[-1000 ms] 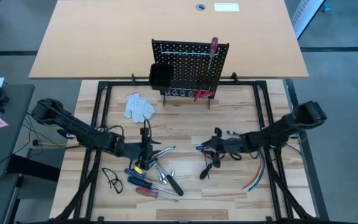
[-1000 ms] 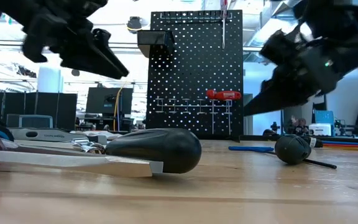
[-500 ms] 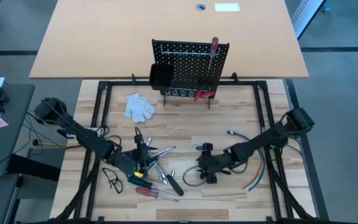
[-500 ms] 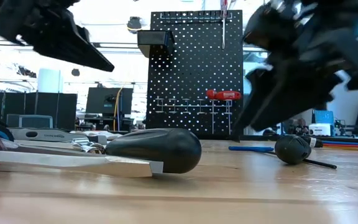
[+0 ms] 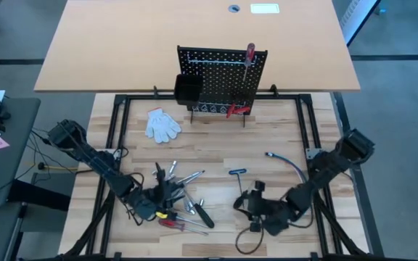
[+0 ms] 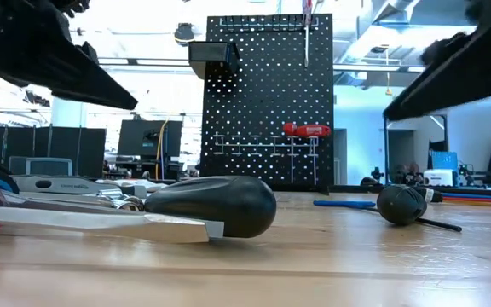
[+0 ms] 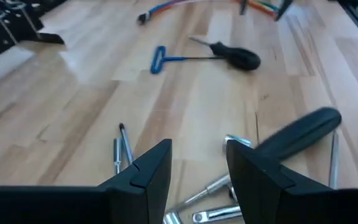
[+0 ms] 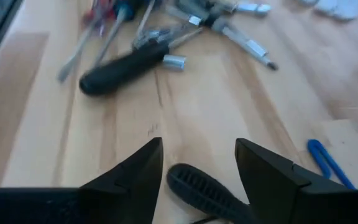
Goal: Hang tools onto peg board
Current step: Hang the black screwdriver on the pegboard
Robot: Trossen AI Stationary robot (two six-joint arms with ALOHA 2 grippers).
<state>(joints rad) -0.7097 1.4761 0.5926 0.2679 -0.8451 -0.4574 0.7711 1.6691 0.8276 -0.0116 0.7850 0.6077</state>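
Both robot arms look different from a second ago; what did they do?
Both hands drew back toward the table's near edge: the left hand over the tool pile, the right hand by the black screwdriver. Neither holds anything. Tools, glove and peg board stayed put.

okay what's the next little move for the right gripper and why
Probably ease the right gripper down and close on the black-handled screwdriver. Its fingers stand open, the handle lies between them on the table, and nothing is held yet.
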